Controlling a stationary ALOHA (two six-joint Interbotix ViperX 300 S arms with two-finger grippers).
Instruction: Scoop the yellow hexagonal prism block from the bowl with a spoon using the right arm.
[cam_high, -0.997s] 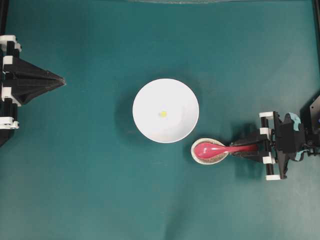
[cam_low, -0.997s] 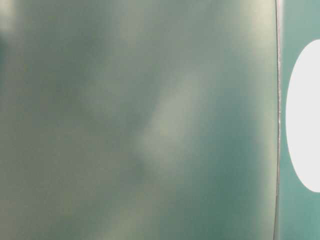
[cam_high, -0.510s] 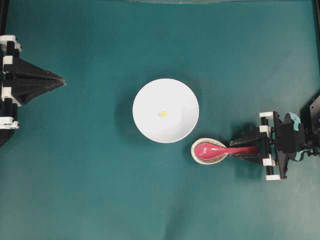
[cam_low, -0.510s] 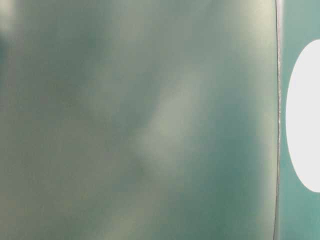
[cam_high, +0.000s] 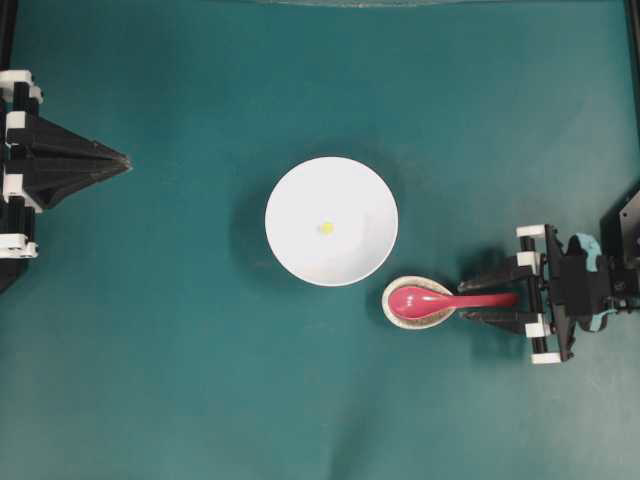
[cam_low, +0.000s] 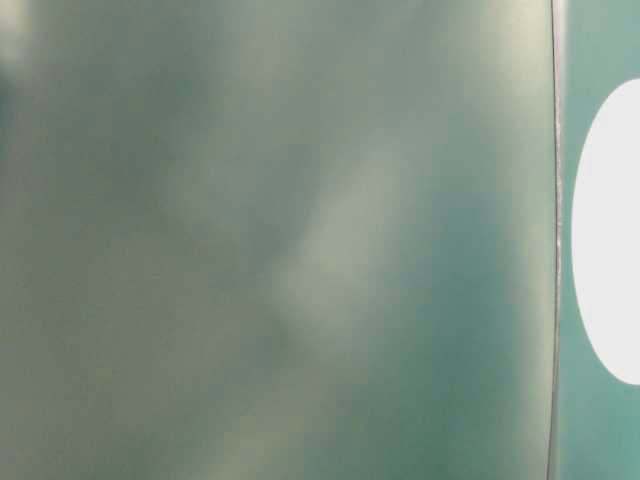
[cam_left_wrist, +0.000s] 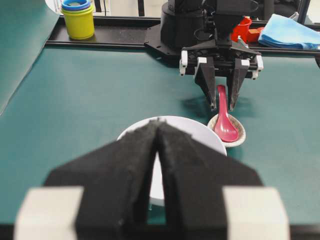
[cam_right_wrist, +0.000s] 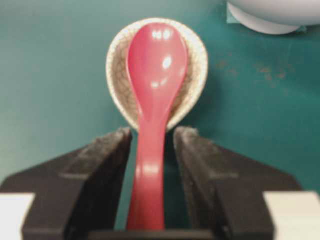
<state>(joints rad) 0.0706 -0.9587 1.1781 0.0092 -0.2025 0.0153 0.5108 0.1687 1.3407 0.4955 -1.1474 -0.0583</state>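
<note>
The white bowl (cam_high: 300, 200) sits mid-table with the tiny yellow hexagonal prism block (cam_high: 326, 228) near its centre. Right of it, the red-pink spoon (cam_high: 420, 298) lies with its scoop in a small speckled spoon rest (cam_high: 395, 312). My right gripper (cam_high: 466, 300) is open, one finger on each side of the spoon's handle. The right wrist view shows the spoon (cam_right_wrist: 156, 65) with gaps between its handle and both fingers of the right gripper (cam_right_wrist: 152, 134). My left gripper (cam_high: 127, 160) is shut and empty at the far left. Its fingers (cam_left_wrist: 158, 122) hide the block in the left wrist view.
Behind the right arm's base stand stacked yellow and blue cups (cam_left_wrist: 78, 17), a blue cloth (cam_left_wrist: 295, 30) and a red-orange object (cam_left_wrist: 242, 27). The table-level view is mostly a blurred greenish surface, with a white shape (cam_low: 610, 230) at its right edge.
The right gripper's jaws have spread apart from the spoon's handle. The spoon stays on its rest. The left arm, bowl and block have not moved.
</note>
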